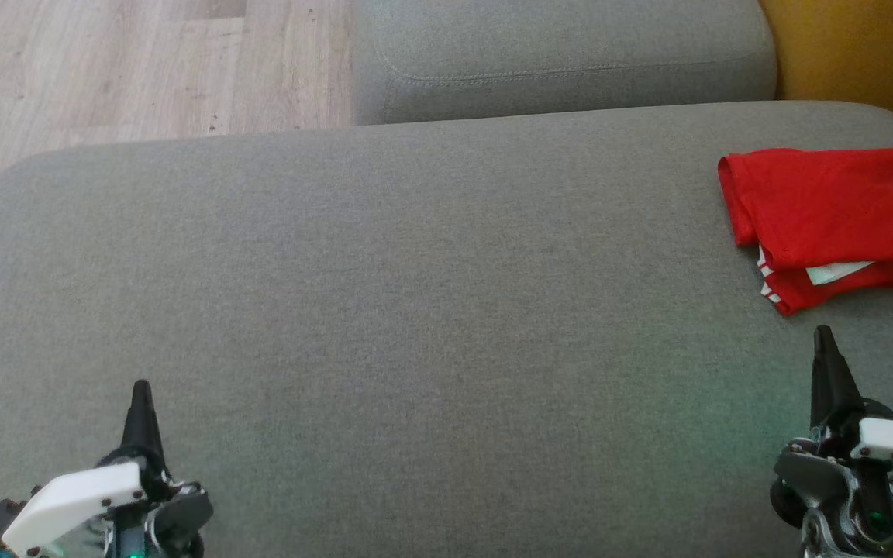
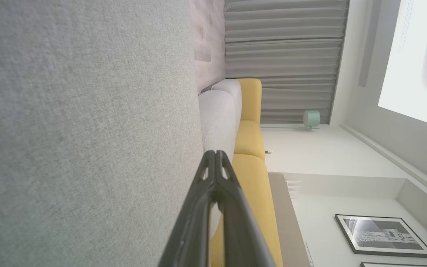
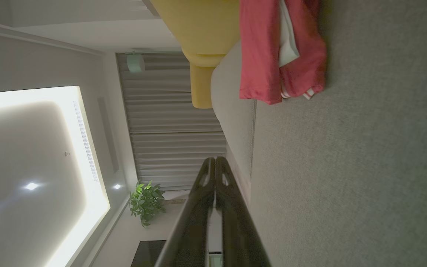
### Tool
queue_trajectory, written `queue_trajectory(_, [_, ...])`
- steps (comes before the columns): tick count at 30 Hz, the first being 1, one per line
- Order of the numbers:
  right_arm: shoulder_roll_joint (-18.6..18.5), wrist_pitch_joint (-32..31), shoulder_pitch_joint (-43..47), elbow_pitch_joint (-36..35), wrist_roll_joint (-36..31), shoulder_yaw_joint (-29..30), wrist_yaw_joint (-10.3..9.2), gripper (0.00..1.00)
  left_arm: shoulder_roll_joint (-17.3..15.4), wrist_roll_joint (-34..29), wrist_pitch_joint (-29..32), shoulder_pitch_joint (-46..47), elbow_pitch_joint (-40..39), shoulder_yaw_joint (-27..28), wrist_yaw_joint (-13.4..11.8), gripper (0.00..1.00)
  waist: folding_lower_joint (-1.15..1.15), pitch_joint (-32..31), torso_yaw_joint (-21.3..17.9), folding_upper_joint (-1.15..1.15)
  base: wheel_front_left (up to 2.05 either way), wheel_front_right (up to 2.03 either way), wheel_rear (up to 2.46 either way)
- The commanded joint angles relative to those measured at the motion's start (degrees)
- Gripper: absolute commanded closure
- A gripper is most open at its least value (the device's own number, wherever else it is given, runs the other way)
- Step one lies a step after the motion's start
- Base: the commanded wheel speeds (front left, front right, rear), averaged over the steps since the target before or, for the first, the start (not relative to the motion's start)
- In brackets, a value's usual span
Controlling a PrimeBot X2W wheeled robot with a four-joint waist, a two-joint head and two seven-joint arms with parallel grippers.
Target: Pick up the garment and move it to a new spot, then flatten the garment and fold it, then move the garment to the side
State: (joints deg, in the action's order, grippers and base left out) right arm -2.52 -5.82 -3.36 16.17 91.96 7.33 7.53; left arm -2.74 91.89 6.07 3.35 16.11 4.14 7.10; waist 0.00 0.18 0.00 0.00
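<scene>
The garment is red with white trim, folded into a compact rectangle at the right edge of the grey cushion; part of it runs out of the head view. The right wrist view shows the garment near the top. My right gripper is shut and empty, just in front of the garment without touching it; its tips meet in its wrist view. At the lower left my left gripper is shut on nothing, far from the garment, its tips together.
A second grey cushion lies beyond the main one, with yellow upholstery at the far right. Wooden floor shows at the upper left. Grey curtains and a framed picture stand in the background.
</scene>
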Motion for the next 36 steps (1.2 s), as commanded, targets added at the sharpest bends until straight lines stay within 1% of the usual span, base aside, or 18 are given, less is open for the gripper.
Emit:
queue_trajectory(1, [-0.64, -0.39, -2.79, -2.16, 0.49, -1.16, -0.04, 1.00, -0.25, 0.36, 0.34, 2.84, -2.04, 2.28, 0.38, 1.00, 0.00, -0.01, 0.00, 0.00, 0.00, 0.00, 0.00])
queue_trajectory(36, [-0.52, -0.52, -2.81, -2.15, 0.35, -0.99, -0.04, 1.00, -0.20, 0.30, 0.39, 2.84, -2.05, 2.35, 0.38, 1.00, 0.00, -0.01, 0.00, 0.00, 0.00, 0.00, 0.00])
